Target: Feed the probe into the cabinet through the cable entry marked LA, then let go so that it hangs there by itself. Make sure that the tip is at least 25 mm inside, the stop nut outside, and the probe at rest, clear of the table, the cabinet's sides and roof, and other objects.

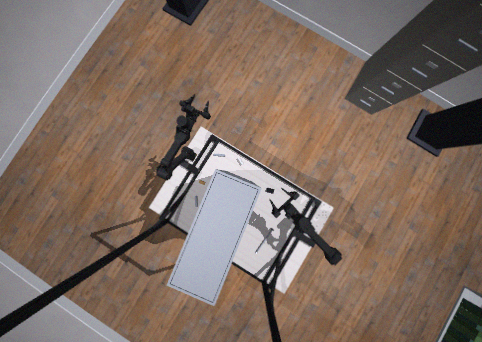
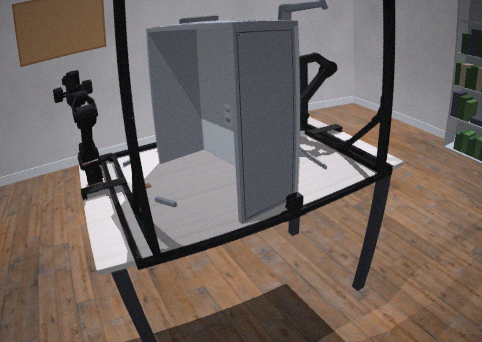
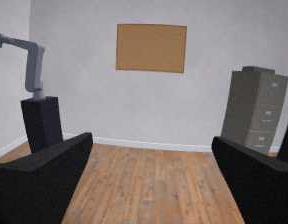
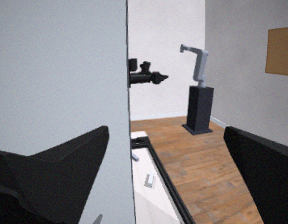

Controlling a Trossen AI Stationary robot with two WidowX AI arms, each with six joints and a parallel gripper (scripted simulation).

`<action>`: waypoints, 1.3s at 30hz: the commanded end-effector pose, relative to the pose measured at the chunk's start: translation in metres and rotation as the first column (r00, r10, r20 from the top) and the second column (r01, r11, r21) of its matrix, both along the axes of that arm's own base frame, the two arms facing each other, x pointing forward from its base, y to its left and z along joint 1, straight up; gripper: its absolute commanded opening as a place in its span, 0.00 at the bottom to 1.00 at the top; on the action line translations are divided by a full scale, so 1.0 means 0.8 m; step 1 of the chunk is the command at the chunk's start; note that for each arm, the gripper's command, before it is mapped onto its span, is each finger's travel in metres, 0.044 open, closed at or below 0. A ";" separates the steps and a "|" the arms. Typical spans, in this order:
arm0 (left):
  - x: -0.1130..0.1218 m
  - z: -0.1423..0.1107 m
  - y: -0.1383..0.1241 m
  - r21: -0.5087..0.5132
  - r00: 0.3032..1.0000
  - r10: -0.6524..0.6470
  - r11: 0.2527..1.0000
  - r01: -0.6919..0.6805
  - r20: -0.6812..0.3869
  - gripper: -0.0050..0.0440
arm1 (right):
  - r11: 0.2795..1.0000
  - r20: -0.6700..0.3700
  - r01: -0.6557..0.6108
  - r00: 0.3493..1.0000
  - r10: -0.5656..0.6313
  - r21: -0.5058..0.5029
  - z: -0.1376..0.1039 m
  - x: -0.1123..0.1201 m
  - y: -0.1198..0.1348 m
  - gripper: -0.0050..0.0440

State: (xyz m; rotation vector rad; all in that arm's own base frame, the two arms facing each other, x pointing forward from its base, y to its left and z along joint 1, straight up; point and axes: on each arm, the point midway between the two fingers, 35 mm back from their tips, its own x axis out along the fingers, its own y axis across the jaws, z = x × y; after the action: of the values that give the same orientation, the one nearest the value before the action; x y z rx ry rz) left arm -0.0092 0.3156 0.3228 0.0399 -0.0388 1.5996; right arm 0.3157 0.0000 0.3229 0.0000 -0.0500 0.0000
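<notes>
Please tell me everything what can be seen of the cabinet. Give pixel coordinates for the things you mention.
The cabinet (image 1: 215, 235) (image 2: 265, 120) (image 4: 60, 75) is a tall, narrow box, pale blue-grey, smooth and matt like painted metal. It stands upright on the table (image 1: 204, 134) (image 2: 100, 240) (image 4: 150, 205). Thin dark lines run round its top and one side. In the exterior view another side is open, showing bare inner walls with two small marked squares, too small to read surely. Only the table seems to touch it.

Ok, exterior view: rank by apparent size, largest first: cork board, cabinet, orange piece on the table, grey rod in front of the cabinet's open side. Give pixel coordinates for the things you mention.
1. Cabinet (image 1: 215, 237) (image 2: 266, 120)
2. Cork board (image 2: 59, 26) (image 3: 151, 48) (image 4: 281, 51)
3. Grey rod (image 1: 196, 201) (image 2: 165, 201)
4. Orange piece (image 1: 202, 182) (image 2: 148, 185)
</notes>
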 end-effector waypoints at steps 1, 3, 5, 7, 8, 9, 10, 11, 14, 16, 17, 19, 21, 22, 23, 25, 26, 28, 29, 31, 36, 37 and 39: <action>0.000 0.000 0.000 0.000 1.000 0.000 1.000 0.000 0.000 1.00 | 1.000 0.000 0.000 1.000 0.000 0.000 0.000 0.000 0.000 1.00; 0.000 0.000 0.000 0.000 1.000 0.000 1.000 0.000 0.000 1.00 | 1.000 0.000 0.000 1.000 0.000 0.000 0.000 0.000 0.000 1.00; 0.000 0.000 0.000 0.000 1.000 0.000 1.000 0.000 0.000 1.00 | 1.000 0.000 0.000 1.000 0.000 0.000 0.000 0.000 0.000 1.00; 0.000 0.000 0.000 0.000 1.000 0.000 1.000 0.000 0.000 1.00 | 1.000 0.000 0.000 1.000 0.000 0.000 0.000 0.000 0.000 1.00; 0.000 0.000 0.000 0.000 1.000 0.000 1.000 0.000 0.000 1.00 | 1.000 0.000 0.000 1.000 0.000 0.000 0.000 0.000 0.000 1.00; 0.000 0.000 0.000 0.000 1.000 0.000 1.000 0.000 0.000 1.00 | 1.000 0.000 0.000 1.000 0.000 0.000 0.000 0.000 0.000 1.00; 0.000 0.000 0.000 0.000 1.000 0.000 1.000 0.000 0.000 1.00 | 1.000 0.000 0.000 1.000 0.000 0.000 0.000 0.000 0.000 1.00; 0.000 0.000 0.000 0.000 1.000 0.000 1.000 0.000 0.000 1.00 | 1.000 0.000 0.000 1.000 0.000 0.000 0.000 0.000 0.000 1.00; 0.000 0.000 0.000 0.000 1.000 0.000 1.000 0.000 0.000 1.00 | 1.000 0.000 0.000 1.000 0.000 0.000 0.000 0.000 0.000 1.00; 0.000 0.000 0.000 0.000 1.000 0.000 1.000 0.000 0.000 1.00 | 1.000 0.000 0.000 1.000 0.000 0.000 0.000 0.000 0.000 1.00; 0.000 0.000 0.000 0.000 1.000 0.000 1.000 0.000 0.000 1.00 | 1.000 0.000 0.000 1.000 0.000 0.000 0.000 0.000 0.000 1.00; 0.000 0.013 -0.004 0.026 1.000 -0.001 1.000 0.001 -0.001 1.00 | 1.000 -0.034 0.000 0.999 0.000 0.002 -0.009 0.000 0.000 1.00; 0.002 0.052 -0.018 0.105 1.000 -0.003 0.994 0.003 -0.003 1.00 | 1.000 -0.133 0.002 0.991 -0.001 0.007 -0.037 0.000 0.000 1.00; 0.002 0.081 -0.032 0.166 1.000 -0.004 0.986 0.005 -0.005 1.00 | 1.000 -0.203 0.003 0.979 -0.001 0.009 -0.057 -0.002 0.000 1.00; 0.003 0.097 -0.040 0.200 1.000 -0.004 0.980 0.005 -0.007 1.00 | 1.000 -0.237 0.005 0.972 -0.002 0.011 -0.066 -0.004 0.000 1.00; 0.004 0.122 -0.055 0.253 1.000 -0.005 0.967 0.007 -0.008 1.00 | 1.000 -0.314 0.006 0.950 -0.002 0.012 -0.088 -0.009 0.000 1.00; 0.004 0.139 -0.065 0.288 1.000 -0.005 0.957 0.008 -0.009 1.00 | 1.000 -0.348 0.007 0.937 -0.002 0.013 -0.097 -0.012 0.000 1.00; 0.005 0.172 -0.090 0.362 1.000 -0.005 0.932 0.009 -0.012 1.00 | 1.000 -0.418 0.010 0.909 -0.003 0.014 -0.117 -0.019 0.000 1.00; 0.005 0.188 -0.103 0.397 1.000 -0.006 0.918 0.010 -0.013 1.00 | 1.000 -0.452 0.011 0.892 -0.003 0.014 -0.127 -0.023 0.000 1.00; 0.006 0.218 -0.131 0.463 1.000 -0.006 0.886 0.012 -0.015 1.00 | 1.000 -0.518 0.013 0.855 -0.004 0.015 -0.146 -0.032 0.000 1.00; 0.007 0.275 -0.198 0.600 1.000 -0.001 0.800 0.012 -0.019 1.00 | 1.000 -0.642 0.012 0.766 -0.003 0.009 -0.180 -0.054 0.000 1.00; 0.007 0.284 -0.211 0.622 1.000 0.000 0.783 0.012 -0.019 1.00 | 1.000 -0.673 0.011 0.740 -0.003 0.008 -0.189 -0.061 0.000 1.00; 0.008 0.301 -0.238 0.666 1.000 0.002 0.746 0.012 -0.020 1.00 | 1.000 -0.727 0.010 0.687 -0.003 0.006 -0.204 -0.075 0.000 1.00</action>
State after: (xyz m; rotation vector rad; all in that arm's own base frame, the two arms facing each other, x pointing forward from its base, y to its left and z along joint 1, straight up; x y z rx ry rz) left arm -0.0040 0.1746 0.5266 0.5061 -0.4946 1.5345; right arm 0.2735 0.0004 0.1806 0.0138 0.6379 -0.0066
